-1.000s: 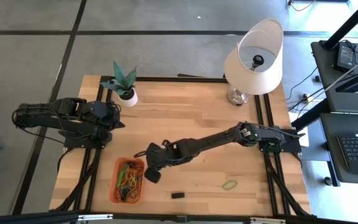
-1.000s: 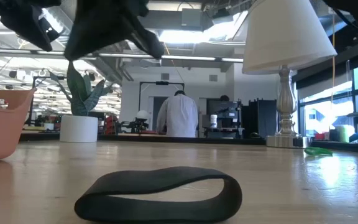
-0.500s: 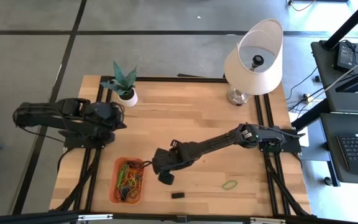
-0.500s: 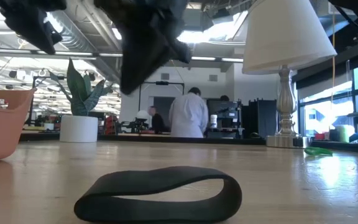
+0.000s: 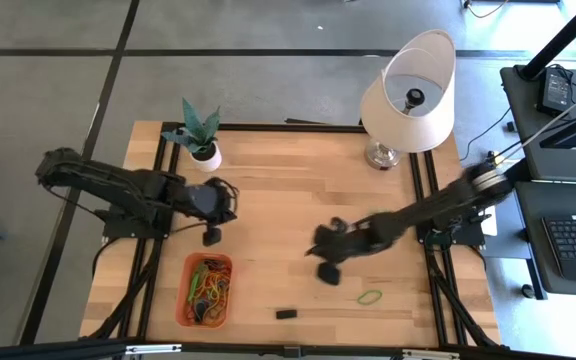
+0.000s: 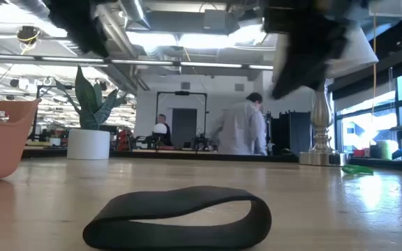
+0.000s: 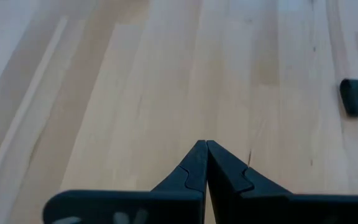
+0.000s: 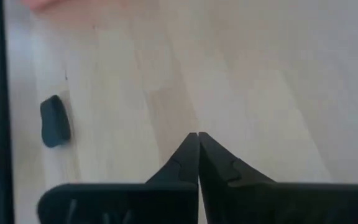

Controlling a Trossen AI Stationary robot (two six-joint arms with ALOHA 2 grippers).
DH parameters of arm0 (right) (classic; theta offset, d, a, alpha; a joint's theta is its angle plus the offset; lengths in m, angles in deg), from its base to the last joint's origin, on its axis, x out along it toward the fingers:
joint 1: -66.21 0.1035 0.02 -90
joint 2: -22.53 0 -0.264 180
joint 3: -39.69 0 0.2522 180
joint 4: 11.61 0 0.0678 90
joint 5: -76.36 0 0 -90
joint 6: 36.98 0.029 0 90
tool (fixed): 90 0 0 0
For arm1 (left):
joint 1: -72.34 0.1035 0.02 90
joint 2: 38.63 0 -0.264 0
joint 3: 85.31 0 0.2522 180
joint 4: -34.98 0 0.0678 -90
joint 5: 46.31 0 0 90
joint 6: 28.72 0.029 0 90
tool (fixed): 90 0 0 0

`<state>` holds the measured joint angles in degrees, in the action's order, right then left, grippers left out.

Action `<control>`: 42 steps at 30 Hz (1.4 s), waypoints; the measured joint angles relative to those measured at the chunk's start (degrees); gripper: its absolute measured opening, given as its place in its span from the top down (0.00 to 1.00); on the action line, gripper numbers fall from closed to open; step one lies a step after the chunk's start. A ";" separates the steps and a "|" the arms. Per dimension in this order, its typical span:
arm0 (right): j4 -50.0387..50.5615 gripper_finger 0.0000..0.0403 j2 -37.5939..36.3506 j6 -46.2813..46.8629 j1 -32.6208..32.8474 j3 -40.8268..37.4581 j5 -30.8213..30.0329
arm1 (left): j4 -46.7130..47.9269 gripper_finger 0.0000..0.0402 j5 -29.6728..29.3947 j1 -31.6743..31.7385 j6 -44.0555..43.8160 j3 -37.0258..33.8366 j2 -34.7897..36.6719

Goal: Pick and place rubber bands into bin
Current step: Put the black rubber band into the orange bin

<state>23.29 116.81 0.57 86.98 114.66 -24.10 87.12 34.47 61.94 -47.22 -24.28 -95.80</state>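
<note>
As right claw (image 5: 329, 274) left bin (image 5: 207, 289), left arm advanced.

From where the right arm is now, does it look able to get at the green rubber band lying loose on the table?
Probably yes. The right gripper, shut and empty, hangs just left of the green rubber band, and only bare table lies between them. The jaws would need opening first.

Table (image 5: 298, 190): pale wood planks, smooth, satin sheen, visible grain. Bin (image 5: 190, 270): orange plastic, smooth, slight gloss. Rubber bands (image 5: 209, 291): thin matt elastic; green one (image 5: 370, 297) at table's 5 o'clock. Dark band (image 6: 179, 217): matt black rubber. Lamp shade (image 5: 409, 92): white cloth-like, matt; base (image 5: 381, 156) shiny metal. Plant pot (image 5: 206, 157): white, smooth.
</note>
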 joint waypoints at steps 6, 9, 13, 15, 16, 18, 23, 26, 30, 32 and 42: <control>-7.09 0.97 -21.22 4.27 0.51 -20.65 -0.07 | 0.05 0.99 -5.76 -7.56 -1.81 11.41 -15.79; -7.26 0.96 -28.55 5.81 0.48 -26.29 -0.06 | 0.91 0.99 -6.31 -10.37 -1.92 18.14 -24.33; -7.53 0.96 -34.95 5.69 0.47 -30.57 -0.05 | 4.62 0.99 -6.35 -13.33 -0.63 27.24 -34.43; -7.52 0.96 -36.77 5.67 0.47 -31.76 -0.04 | 8.11 0.99 -6.36 -14.63 0.78 31.74 -39.05; -7.45 0.96 -37.53 5.65 0.47 -32.28 -0.04 | 9.26 0.99 -6.54 -15.11 1.14 33.79 -41.14; -6.98 0.96 -38.29 5.66 0.47 -32.90 -0.04 | 11.23 0.99 -7.35 -15.66 1.16 37.77 -44.85; -5.32 0.95 -38.69 5.81 0.47 -33.53 1.03 | 16.33 0.99 -7.60 -15.73 1.29 45.37 -50.76; -4.36 0.95 -38.69 4.77 0.51 -33.53 1.70 | 17.17 0.99 -7.63 -15.39 3.00 46.80 -51.26; -2.22 0.96 -38.66 5.04 0.49 -33.53 3.01 | 17.21 0.99 -7.72 -15.10 4.71 46.81 -51.24; -1.61 0.97 -38.66 6.52 0.52 -33.53 3.03 | 17.19 0.99 -7.87 -14.99 3.26 46.81 -51.23; -1.55 0.98 -38.66 11.09 3.17 -33.53 2.15 | 13.31 0.93 -7.35 -15.08 -5.99 46.81 -51.23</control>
<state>21.74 78.15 11.66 90.14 81.13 -21.94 100.43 27.12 46.86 -53.21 22.53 -147.03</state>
